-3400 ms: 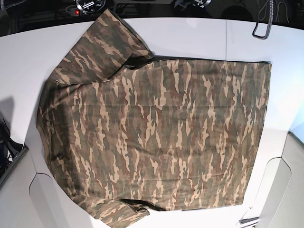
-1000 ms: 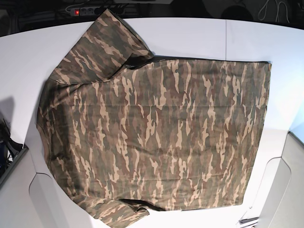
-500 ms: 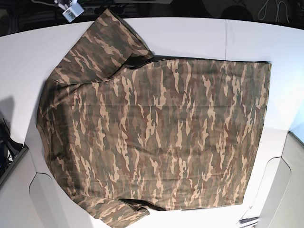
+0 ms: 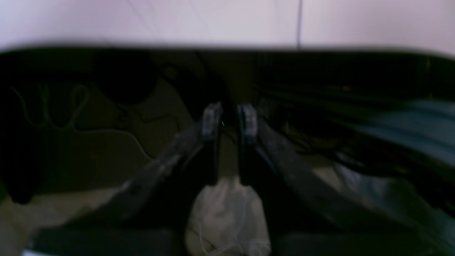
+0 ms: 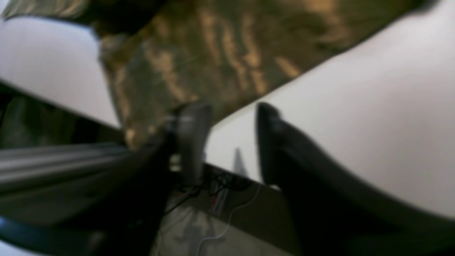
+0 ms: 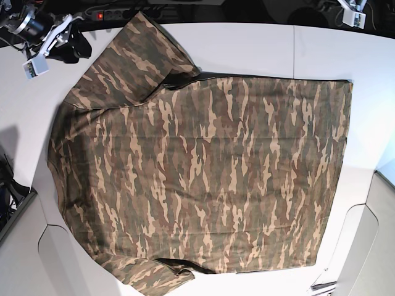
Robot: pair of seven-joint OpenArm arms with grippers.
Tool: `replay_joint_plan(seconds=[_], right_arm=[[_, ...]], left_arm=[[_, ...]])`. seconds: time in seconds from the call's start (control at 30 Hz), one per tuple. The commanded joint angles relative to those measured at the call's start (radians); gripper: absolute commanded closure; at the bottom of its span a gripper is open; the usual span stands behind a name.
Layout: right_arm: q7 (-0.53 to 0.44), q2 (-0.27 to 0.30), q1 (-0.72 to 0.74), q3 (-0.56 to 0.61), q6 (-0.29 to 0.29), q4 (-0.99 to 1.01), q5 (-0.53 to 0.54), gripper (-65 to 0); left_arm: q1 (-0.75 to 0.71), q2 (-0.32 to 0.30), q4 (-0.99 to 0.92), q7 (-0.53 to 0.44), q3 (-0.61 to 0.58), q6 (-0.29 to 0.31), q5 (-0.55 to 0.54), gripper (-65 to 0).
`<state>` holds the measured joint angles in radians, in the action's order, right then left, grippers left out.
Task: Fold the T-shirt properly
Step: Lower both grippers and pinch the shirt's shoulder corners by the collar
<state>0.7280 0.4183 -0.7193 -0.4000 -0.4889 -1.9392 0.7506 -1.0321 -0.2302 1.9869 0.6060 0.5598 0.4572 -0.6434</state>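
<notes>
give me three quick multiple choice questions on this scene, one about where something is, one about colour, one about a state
1. In the base view, where is the right gripper?
A. top left corner, beside a sleeve
B. over the shirt's middle
C. bottom right corner

2. What is the T-shirt's print?
A. plain white
B. blue stripes
C. camouflage of olive, brown and tan

3. How does the T-shirt lie on the table?
A. folded in half
B. spread flat, unfolded
C. bunched in a heap

Answers: 1 A, it shows by the upper sleeve at the table's edge. 2 C, mottled patches cover the cloth. 3 B, both sleeves and the full body are laid out.
</notes>
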Motion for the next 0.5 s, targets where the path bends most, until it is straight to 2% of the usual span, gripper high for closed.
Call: replay_joint_plan(seconds=[0.0,0.07,0.13,0.33,0.37,0.47], right_arm=[[-0.014,0.011,-0.002,-0.007,0.009,-0.008,0.008,-29.9],[-0.021,0.01,0.011,-0.006,0.032,0.005,0.002,-30.5],[-0.021,0.01,0.034,-0.003,0.046,0.024,-0.012,-30.5],[-0.021,-0.023,0.087,0.032,0.039,0.117,-0.006,-30.5],[-0.02,-0.031,0.102,0.048,0.031,0.131,-0.006,-30.5],[-0.02,-0.052,0.131,0.105,0.032,0.178,-0.023,-30.5]], left_arm=[[-0.005,-0.006,0.016,-0.007,0.018,0.007,-0.004,-9.5],[0.025,-0.006,0.017,-0.006,0.033,0.007,-0.004,-9.6],[0.055,-0.006,0.017,-0.006,0.039,0.007,-0.004,-13.5],[0.111,-0.019,0.017,-0.006,0.039,0.002,-0.004,-38.5],[0.122,-0.029,0.017,-0.006,0.039,-0.008,-0.003,-40.7],[0.158,-0.077,0.016,-0.006,0.039,-0.027,-0.003,-41.1]])
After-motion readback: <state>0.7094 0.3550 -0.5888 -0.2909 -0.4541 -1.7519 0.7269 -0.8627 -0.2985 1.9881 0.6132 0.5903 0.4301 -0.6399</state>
